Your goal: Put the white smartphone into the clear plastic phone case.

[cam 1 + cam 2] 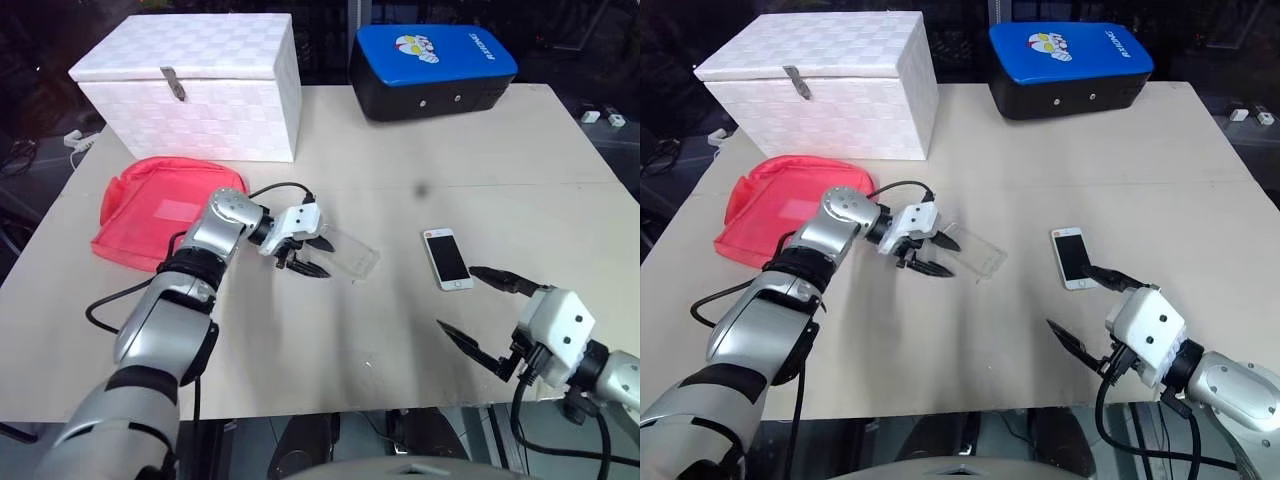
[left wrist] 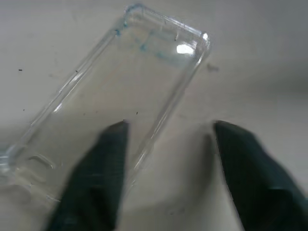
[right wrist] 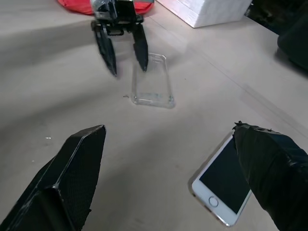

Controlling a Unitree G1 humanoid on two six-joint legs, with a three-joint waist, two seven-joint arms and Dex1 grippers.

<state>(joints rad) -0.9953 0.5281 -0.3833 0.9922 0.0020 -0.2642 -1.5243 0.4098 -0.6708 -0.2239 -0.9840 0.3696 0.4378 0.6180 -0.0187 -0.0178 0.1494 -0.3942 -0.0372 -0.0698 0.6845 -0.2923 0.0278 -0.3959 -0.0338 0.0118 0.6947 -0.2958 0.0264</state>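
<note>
While my left tool (image 1: 308, 255) hangs with fingers apart over the left end of the clear plastic phone case (image 1: 346, 256), one fingertip above it, I see the white smartphone (image 1: 446, 258) lying right of the case, just beyond my wide-open right tool (image 1: 473, 309); bare surface (image 1: 400, 170) separates them.

Bright, even overhead light on the pale table (image 1: 400, 330), dark surroundings beyond its edges, soft shadows under both arms, a white glare spot on the clear plastic phone case (image 2: 144, 72) — left wrist view soft and blurred, near fingers out of focus, head views sharp.
</note>
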